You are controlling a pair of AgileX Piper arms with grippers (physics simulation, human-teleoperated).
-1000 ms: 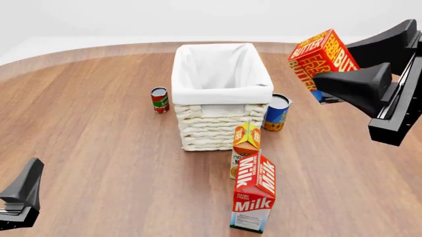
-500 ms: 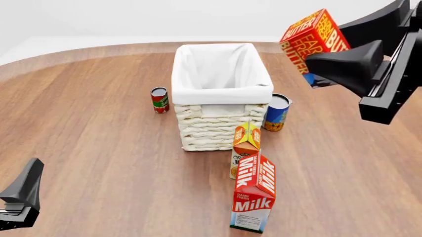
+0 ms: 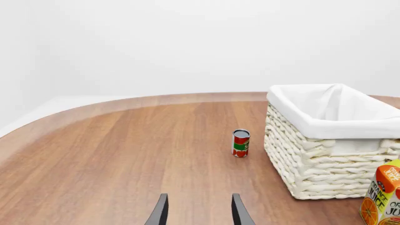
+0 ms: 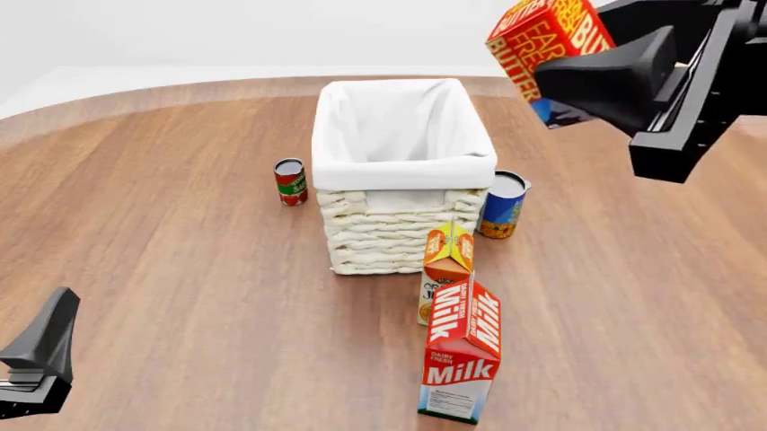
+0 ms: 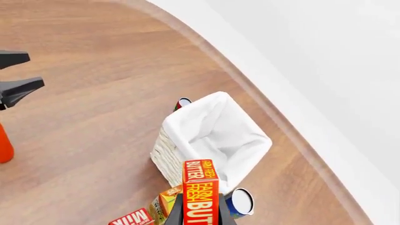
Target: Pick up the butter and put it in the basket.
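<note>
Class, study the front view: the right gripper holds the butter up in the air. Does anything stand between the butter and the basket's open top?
Nothing visible does. The butter hangs in the right gripper, above and to the right of the basket. The blue can sits low beside the basket's right wall, below that path, and the liner looks empty.

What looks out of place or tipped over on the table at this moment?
Nothing stands out. The cans, juice and milk stand upright beside the basket; the butter is tilted only because the right gripper holds it.
</note>
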